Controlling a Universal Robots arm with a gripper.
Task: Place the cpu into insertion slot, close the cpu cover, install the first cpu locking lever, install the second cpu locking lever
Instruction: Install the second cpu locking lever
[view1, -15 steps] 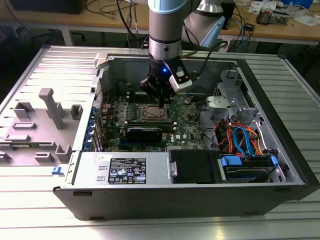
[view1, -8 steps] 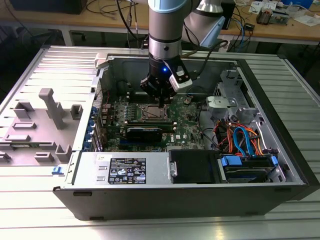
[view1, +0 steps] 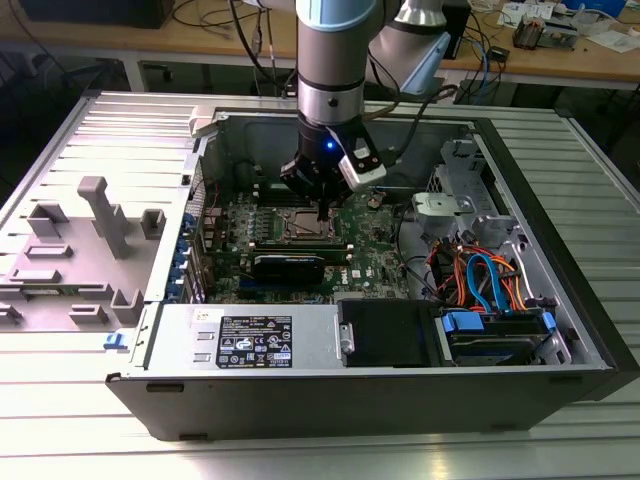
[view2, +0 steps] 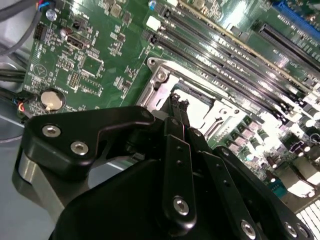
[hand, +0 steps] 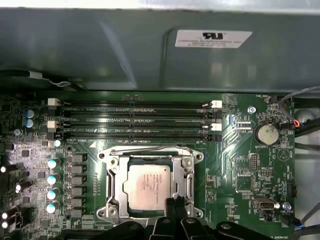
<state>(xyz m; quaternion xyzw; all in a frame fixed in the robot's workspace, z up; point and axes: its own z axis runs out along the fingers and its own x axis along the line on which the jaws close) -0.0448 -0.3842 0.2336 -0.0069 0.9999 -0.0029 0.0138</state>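
First wrist view, cpu (hand: 149, 187) seated under cpu cover (hand: 188, 176), hand (hand: 175, 204) touching

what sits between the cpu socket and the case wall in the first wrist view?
Four long black memory slots run across the green board between the insertion slot and the grey case wall.

Bright, even overhead light; white glare streaks the memory slots (view2: 235, 55) in the second wrist view; near fingers (view2: 177, 150) are sharp.

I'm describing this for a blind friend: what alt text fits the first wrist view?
A silver-grey cpu sits in its insertion slot on a green circuit board, the silver cpu cover framing it. The black gripper reaches the socket's edge, with long memory slots beyond.
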